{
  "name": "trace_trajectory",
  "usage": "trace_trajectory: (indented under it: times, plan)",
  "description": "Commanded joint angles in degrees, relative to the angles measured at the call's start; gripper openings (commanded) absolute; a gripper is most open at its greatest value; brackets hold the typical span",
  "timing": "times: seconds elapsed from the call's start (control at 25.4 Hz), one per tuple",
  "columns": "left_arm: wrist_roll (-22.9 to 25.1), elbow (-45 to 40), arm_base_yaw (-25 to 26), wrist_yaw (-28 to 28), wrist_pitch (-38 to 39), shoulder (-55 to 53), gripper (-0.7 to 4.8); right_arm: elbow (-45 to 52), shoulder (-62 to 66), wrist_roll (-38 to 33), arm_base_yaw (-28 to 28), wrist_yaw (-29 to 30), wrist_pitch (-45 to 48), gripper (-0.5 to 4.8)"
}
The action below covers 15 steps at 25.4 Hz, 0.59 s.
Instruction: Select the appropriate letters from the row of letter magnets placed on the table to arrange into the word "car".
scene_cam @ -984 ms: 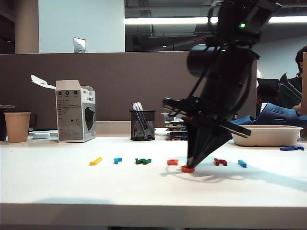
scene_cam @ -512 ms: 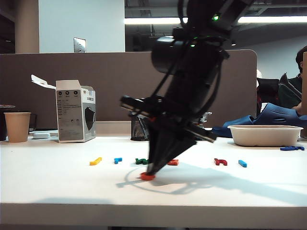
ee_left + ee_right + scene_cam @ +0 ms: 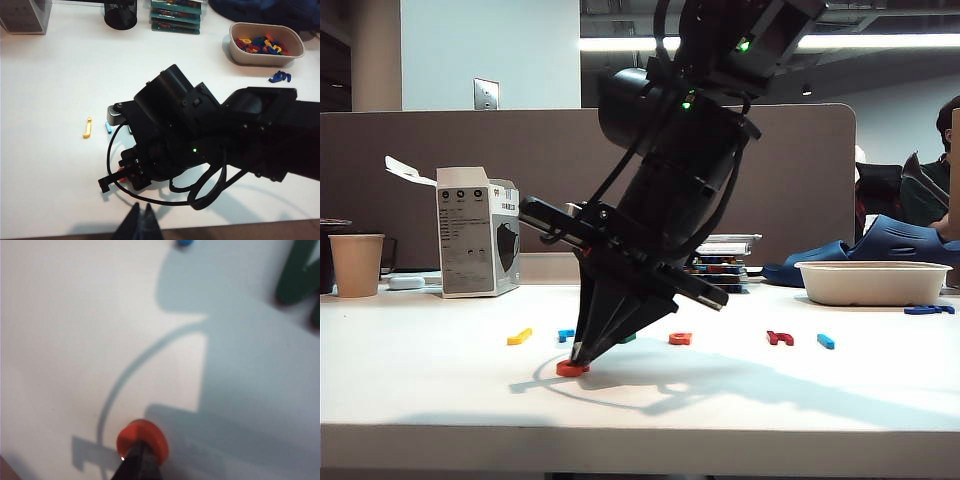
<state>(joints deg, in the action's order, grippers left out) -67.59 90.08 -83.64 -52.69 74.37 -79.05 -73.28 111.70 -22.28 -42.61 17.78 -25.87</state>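
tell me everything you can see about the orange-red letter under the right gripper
The orange-red letter is a small, flat, rounded magnet that looks like glossy plastic. It lies flat on the white table, in front of the row of letters and apart from them. The shut tip of the right gripper presses down on its edge; whether it is c or a cannot be read.

Orange-red letter (image 3: 572,368) under a black gripper on a plain white table (image 3: 440,390).

We saw the right gripper (image 3: 582,353) all black, with green lights glowing on its arm. Behind it we caught a yellow letter (image 3: 519,336), a light-blue one (image 3: 565,334), another orange-red one (image 3: 680,338), a dark red one (image 3: 779,338) and a blue bar (image 3: 825,341). We spotted a dark green letter (image 3: 299,275) too, and the left gripper (image 3: 139,222) was black.
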Motion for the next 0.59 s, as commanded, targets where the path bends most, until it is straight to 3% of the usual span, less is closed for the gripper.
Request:
trace_trajectory:
  times: [0.04,0.2,0.59]
  plan:
    - [0.07,0.13,0.0,-0.44,-0.31,0.11,-0.05,0.17,1.01,-0.46,-0.39,0.66,0.04,-0.06]
    - [0.07,0.13,0.0,-0.44,-0.31,0.11,-0.05,0.09,0.98,-0.09,-0.66,4.22,0.2,-0.06]
    - [0.07,0.13,0.0,-0.44,-0.31,0.11,-0.05,-1.9,0.94,3.54,-0.57,4.22,-4.28,-0.06]
